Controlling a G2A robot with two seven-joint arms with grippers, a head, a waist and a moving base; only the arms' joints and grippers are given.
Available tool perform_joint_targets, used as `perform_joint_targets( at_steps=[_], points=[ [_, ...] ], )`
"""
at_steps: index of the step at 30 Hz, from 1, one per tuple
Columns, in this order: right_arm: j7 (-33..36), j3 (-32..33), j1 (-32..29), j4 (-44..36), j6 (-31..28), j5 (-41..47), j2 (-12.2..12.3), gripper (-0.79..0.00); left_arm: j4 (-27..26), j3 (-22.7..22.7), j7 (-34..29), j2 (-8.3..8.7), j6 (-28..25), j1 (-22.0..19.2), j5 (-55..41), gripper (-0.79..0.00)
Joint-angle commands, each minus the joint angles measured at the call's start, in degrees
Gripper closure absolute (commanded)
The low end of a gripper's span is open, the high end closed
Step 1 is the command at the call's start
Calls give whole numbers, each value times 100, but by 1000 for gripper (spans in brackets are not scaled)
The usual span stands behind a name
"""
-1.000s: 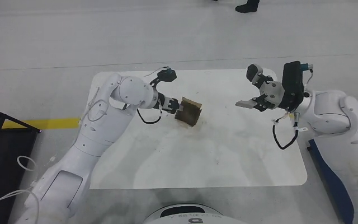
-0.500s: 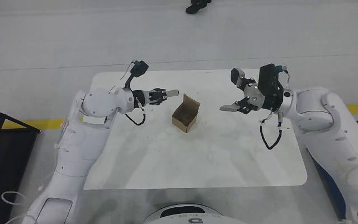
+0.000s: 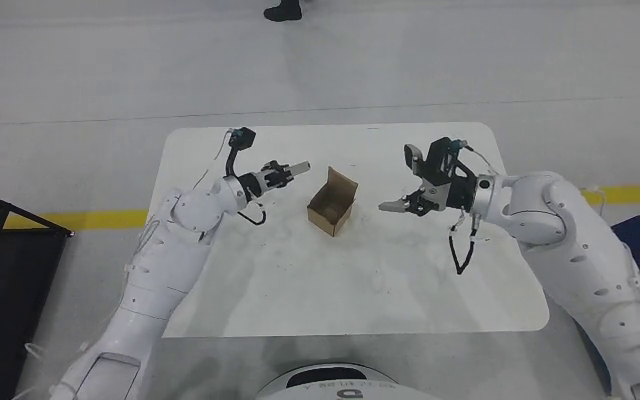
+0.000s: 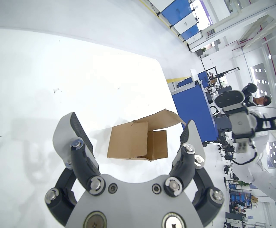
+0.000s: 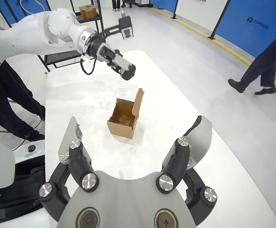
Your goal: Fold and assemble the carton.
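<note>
A small brown carton [image 3: 333, 202] stands upright on the white table [image 3: 400, 290], its top open and one lid flap raised. My left gripper [image 3: 300, 168] hovers just left of it, open and holding nothing. In the left wrist view the carton [image 4: 129, 142] lies a little beyond the open left gripper [image 4: 131, 119]. My right gripper [image 3: 397, 182] hangs open to the carton's right, a short gap away. In the right wrist view the carton [image 5: 123, 127], with folded bottom flaps visible inside, sits ahead of the open right gripper [image 5: 137, 118], and the left gripper [image 5: 127, 74] hovers behind it.
Bare table surface surrounds the carton on all sides. A black rack [image 3: 20, 260] stands off the table's left edge. A shelf with more cartons [image 5: 86, 10] is on the floor behind the left arm.
The left gripper let go of the tilted carton and drew back to the left. The carton now stands upright alone. The right gripper moved left, closer to the carton.
</note>
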Motion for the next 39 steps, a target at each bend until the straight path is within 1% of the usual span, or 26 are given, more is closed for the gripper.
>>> perform_joint_targets(
  at_steps=[1, 3, 5, 7, 9, 13, 15, 17, 19, 22, 23, 24, 26, 28, 31, 33, 36, 38, 39],
  points=[
    [242, -93, -84, 14, 148, -168, -3, -785, 345, 356, 46, -92, -130, -170, -159, -785],
    [402, -114, -156, 66, 372, -322, -4, -785, 623, 635, 55, -192, -287, -330, -420, -785],
    [427, -62, -267, 158, 456, -326, 5, -785, 825, 843, 19, -286, -405, -441, -810, -785],
    [458, 54, -387, 196, 504, -341, 27, -785, 983, 976, -105, -364, -486, -504, -1285, -785],
    [465, 195, -518, 176, 552, -351, 51, -785, 1105, 1067, -362, -421, -533, -544, -1760, -785],
    [434, 428, -772, 89, 610, -376, 87, -785, 1250, 1160, -898, -509, -343, -575, -2715, -785],
    [421, 504, -872, 61, 620, -398, 97, -785, 1263, 1208, -1014, -525, -230, -604, -2779, -785],
    [438, 546, -960, 47, 635, -454, 103, -785, 1201, 1221, -999, -533, -180, -574, -2835, -785],
    [422, 576, -1062, 80, 550, -444, 110, -785, 1101, 1176, -966, -516, -155, -562, -2768, -785],
    [308, 792, -1260, 277, 321, -275, 142, -785, 810, 965, -920, -446, -167, -450, -2705, -785],
    [307, 872, -1347, 346, 238, -164, 156, -720, 667, 864, -937, -411, -190, -385, -2692, -785],
    [403, 914, -1435, 396, 118, -26, 171, -622, 518, 748, -981, -372, -234, -301, -2709, -785],
    [738, 969, -1495, 363, 20, -18, 203, -493, 245, 523, -1136, -288, -338, -106, -2674, -785],
    [887, 858, -1519, 251, 9, 74, 195, -502, 54, 303, -1347, -207, -436, 90, -2682, -785],
    [957, 535, -1400, 142, 211, 22, 137, -582, -123, 67, -1594, -114, -496, 333, -2668, -785],
    [860, 290, -1261, 190, 378, 16, 77, -597, -187, -17, -1670, -69, -490, 449, -2555, -785],
    [801, -55, -1022, 315, 629, -151, -12, -600, -256, -23, -1653, -33, -444, 548, -2311, -785],
    [775, -217, -883, 401, 725, -190, -61, -606, -300, 48, -1569, -39, -463, 586, -2264, -785],
    [767, -278, -822, 435, 750, -195, -81, -622, -304, 92, -1523, -46, -472, 589, -2253, -785]
  ],
)
